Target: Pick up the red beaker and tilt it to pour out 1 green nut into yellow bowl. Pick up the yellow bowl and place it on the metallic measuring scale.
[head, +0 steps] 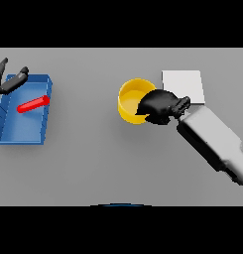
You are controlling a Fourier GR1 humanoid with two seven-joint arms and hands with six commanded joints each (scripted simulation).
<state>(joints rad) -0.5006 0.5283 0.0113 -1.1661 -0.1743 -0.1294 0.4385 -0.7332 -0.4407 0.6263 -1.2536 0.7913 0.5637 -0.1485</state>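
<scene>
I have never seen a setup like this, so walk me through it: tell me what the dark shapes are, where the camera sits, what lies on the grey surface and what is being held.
The picture is taken from the robot's head, looking down at a grey table. The dark shapes are its two hands on white and grey arms. The right hand comes in from the lower right and has its fingers curled over the rim of a yellow bowl, so it appears to grip the bowl. Just behind it lies a flat pale square, the metallic measuring scale. On the far left sits a blue tray with a red beaker lying on its side inside it. The left hand shows at the tray's far corner, fingers spread, holding nothing. I cannot see a green nut anywhere.
</scene>
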